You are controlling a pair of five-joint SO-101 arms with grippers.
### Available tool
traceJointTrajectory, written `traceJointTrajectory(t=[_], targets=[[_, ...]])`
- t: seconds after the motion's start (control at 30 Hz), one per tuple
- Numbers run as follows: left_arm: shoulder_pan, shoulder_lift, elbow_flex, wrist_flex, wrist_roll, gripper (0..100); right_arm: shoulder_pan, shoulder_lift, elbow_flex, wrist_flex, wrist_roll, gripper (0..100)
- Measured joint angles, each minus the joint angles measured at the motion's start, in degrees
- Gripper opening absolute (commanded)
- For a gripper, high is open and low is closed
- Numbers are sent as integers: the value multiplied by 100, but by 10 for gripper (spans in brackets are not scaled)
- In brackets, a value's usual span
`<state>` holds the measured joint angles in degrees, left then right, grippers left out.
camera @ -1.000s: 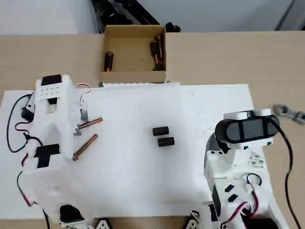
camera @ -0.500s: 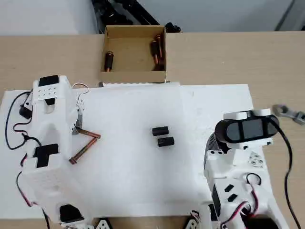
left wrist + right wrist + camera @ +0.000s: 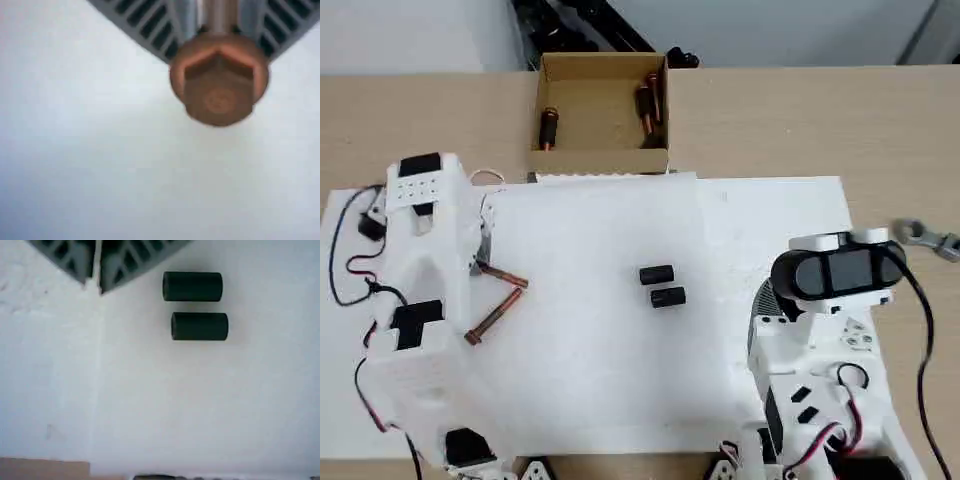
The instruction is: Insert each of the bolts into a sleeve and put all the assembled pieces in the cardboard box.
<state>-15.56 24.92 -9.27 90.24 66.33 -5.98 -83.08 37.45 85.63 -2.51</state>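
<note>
My left gripper (image 3: 480,262) is at the left edge of the white mat, shut on one end of a copper bolt (image 3: 504,276). In the left wrist view the bolt's hex head (image 3: 218,82) sticks out between the ribbed fingers (image 3: 145,25). A second copper bolt (image 3: 492,315) lies on the mat just below it. Two black sleeves (image 3: 657,274) (image 3: 667,297) lie side by side mid-mat. In the right wrist view my right gripper (image 3: 97,284) is shut with nothing in it, apart from the sleeves (image 3: 192,286) (image 3: 199,326). The cardboard box (image 3: 600,160) at the back holds assembled pieces (image 3: 549,128) (image 3: 648,105).
The white mat (image 3: 620,380) covers most of the wooden table. The right arm's body (image 3: 840,270) stands at the mat's right side. A small metal tool (image 3: 925,237) lies on the wood at the far right. Wires hang beside the left arm (image 3: 350,270).
My left gripper has shut on the upper bolt and swung it, so its free end now points down toward the second bolt. The right arm has kept still.
</note>
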Motion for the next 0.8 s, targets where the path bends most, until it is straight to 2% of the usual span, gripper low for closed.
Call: traceJointTrajectory(t=[0.23,0.47,0.57,0.7,0.8], targets=[[62,0,-1732,782,-730,6,0,0,0,0,0,4],[220,0,-2620,879,-1899,6,0,0,0,0,-53,4],[290,0,-2813,879,-2734,6,-149,0,0,0,-352,7],[308,0,-3007,905,-4413,6,-721,0,0,0,-782,7],[360,0,-3209,905,-5029,6,-1029,0,79,-158,-862,7]])
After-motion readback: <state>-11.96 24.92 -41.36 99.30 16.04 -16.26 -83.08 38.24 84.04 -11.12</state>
